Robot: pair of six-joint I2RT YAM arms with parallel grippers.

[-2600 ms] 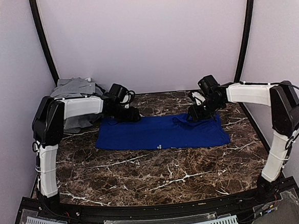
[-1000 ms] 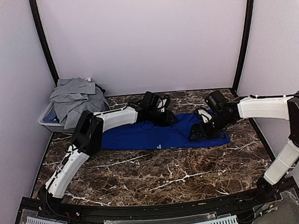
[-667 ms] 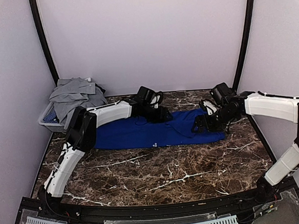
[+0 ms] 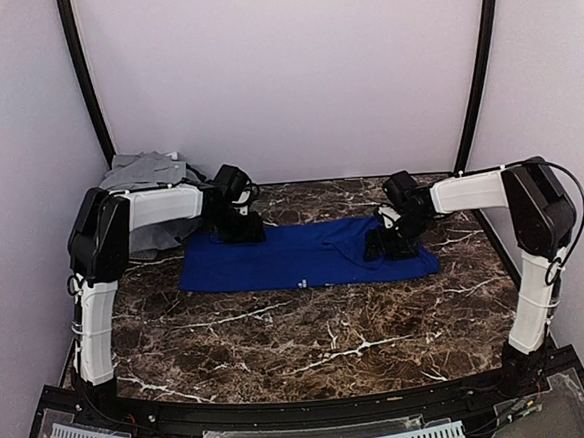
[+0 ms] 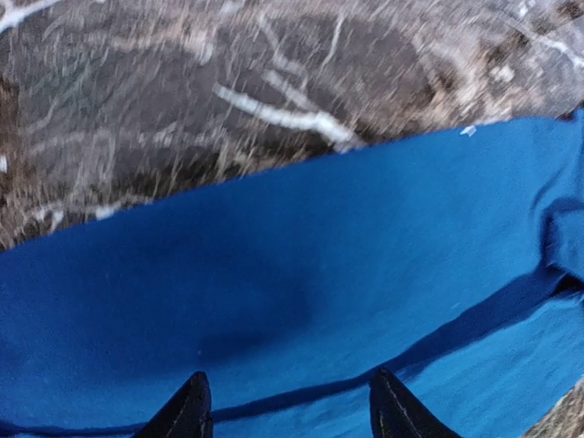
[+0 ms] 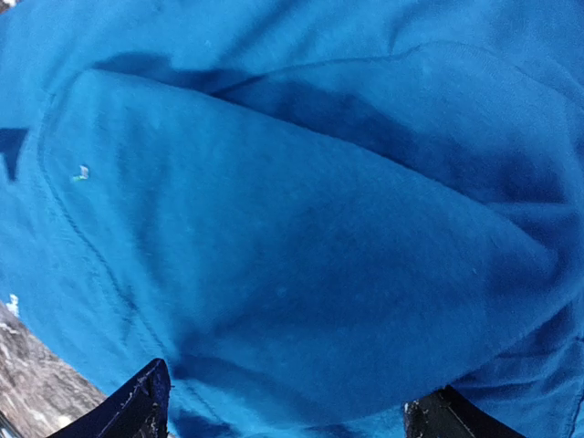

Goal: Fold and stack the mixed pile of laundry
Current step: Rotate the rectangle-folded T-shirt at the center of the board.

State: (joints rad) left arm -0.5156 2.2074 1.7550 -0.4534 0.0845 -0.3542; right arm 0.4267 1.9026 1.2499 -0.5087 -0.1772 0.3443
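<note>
The blue T-shirt lies flat on the marble table as a long band running left to right across the far half. Its near edge is fairly straight. A loose fold rumples the right third.

The left gripper sits low at the band's far left corner. In the left wrist view its two dark fingertips stand apart just above the cloth, with nothing pinched between them: the jaws are open. Beneath them a layer edge casts a dark line across the shirt, and bare marble shows beyond the shirt's edge.

The right gripper is down on the right part of the band, over the rumpled fold. In the right wrist view its fingertips are spread wide at either side of a soft bulge of blue cloth. The jaws are open, and the cloth does not look clamped.

A grey garment is heaped in the far left corner, behind the left arm and apart from the shirt.
</note>
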